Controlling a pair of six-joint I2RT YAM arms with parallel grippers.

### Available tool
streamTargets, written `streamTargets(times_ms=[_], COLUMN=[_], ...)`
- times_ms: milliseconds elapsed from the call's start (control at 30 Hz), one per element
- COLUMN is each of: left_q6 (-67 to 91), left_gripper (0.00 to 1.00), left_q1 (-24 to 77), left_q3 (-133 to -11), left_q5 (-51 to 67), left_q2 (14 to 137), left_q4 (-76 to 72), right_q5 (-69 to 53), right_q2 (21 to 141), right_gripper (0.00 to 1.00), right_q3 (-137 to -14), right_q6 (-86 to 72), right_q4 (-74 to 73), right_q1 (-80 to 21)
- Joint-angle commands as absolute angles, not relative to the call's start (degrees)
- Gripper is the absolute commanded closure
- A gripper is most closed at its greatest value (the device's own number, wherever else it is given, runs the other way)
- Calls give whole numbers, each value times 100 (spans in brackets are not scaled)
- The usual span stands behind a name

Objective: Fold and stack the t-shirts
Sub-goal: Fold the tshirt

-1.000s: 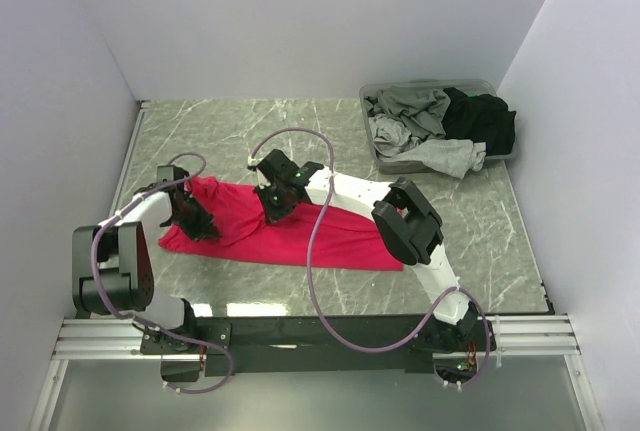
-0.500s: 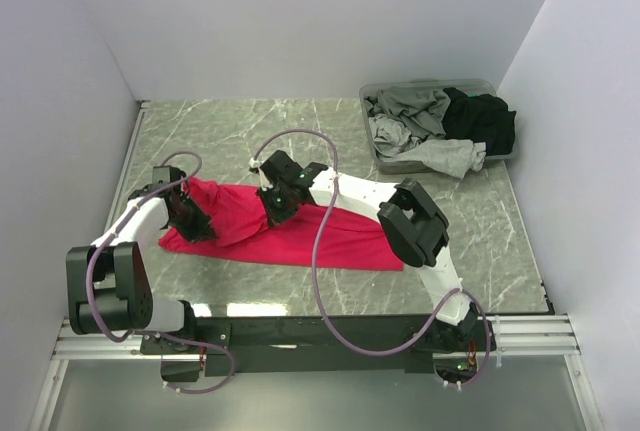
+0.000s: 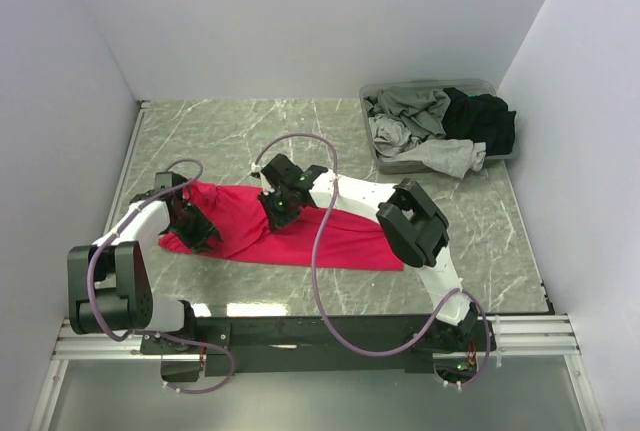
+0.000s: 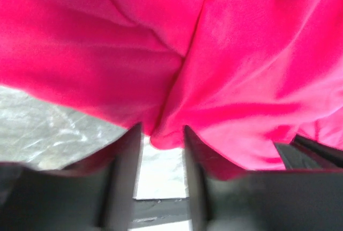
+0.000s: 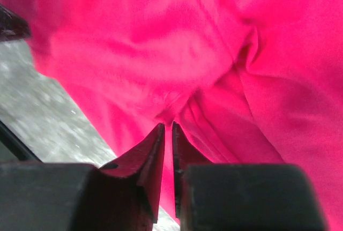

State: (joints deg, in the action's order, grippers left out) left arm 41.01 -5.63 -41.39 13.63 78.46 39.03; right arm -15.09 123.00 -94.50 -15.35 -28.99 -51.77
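"Where's the shirt they're working on?"

"The red t-shirt [image 3: 335, 239] lies on the table [image 3: 300, 121], low in the middle of the overhead view. It's a long band running left to right, dipping a little toward the lower right. The grey t-shirt [image 3: 408, 106] and the black t-shirt [image 3: 487, 119] are heaped in the tub [image 3: 366, 116] at the upper right, well apart from it."

"And the pincers?"

"The left gripper [image 3: 192, 223] is down on the band's left end. Its wrist view shows the jaws parted with a plain gap, and a small lobe of red cloth sits loose between the tips. I'd say it isn't squeezing. The right gripper [image 3: 278, 213] is on the upper edge, nearly halfway along from the left. Its jaws are almost together with only a thin slit between them. Red fills that view, so I can't tell whether it's pinching a fold or just resting on the cloth."

"So which way does the next fold go?"

"My guess is across the long axis. Both pincers crowd the left part, so about half of the shirt stretches off to their right. That free right end lies under the right arm [image 3: 410, 223], which makes that arm the nearer one to carry it over."
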Motion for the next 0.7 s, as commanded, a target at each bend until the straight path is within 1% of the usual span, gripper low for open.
streamTargets(times_ms=[0,33,67,100,133,267,367,533,667], left_q6=[4096,4087,4078,4078,4069,4069,4113,4227,4166], left_gripper=[54,48,45,44,42,41,41,42,42], left_q1=[-606,-667,-825,-931,-1036,-1458,-1468,-1450,-1267], left_q3=[-4585,-4736,-5068,-5263,-5439,-6256,-6705,-7338,-7918], left_q5=[1310,1353,1371,1371,1354,1248,1213,1380,1380], left_q2=[7655,7664,7664,7681,7708,8050,8568,9596,10238], left_q4=[4095,4183,4210,4236,4236,3974,3736,3349,3419], right_q5=[-1399,-1354,-1214,-1213,-1065,-713,-589,-615,-606], right_q2=[11936,11901,11779,11708,11620,11067,10759,10608,10739], right_gripper=[78,72,68,68,65,64,64,64,66], right_q3=[-9413,-9430,-9431,-9431,-9413,-9282,-9045,-8474,-8227], right_q6=[-1406,-1380,-1362,-1362,-1345,-1397,-1511,-1696,-1688], right_q4=[-3084,-3163,-3190,-3225,-3286,-3366,-3331,-3156,-3102], right_q1=[-5212,-5221,-5221,-5212,-5203,-5063,-4747,-4062,-3824])
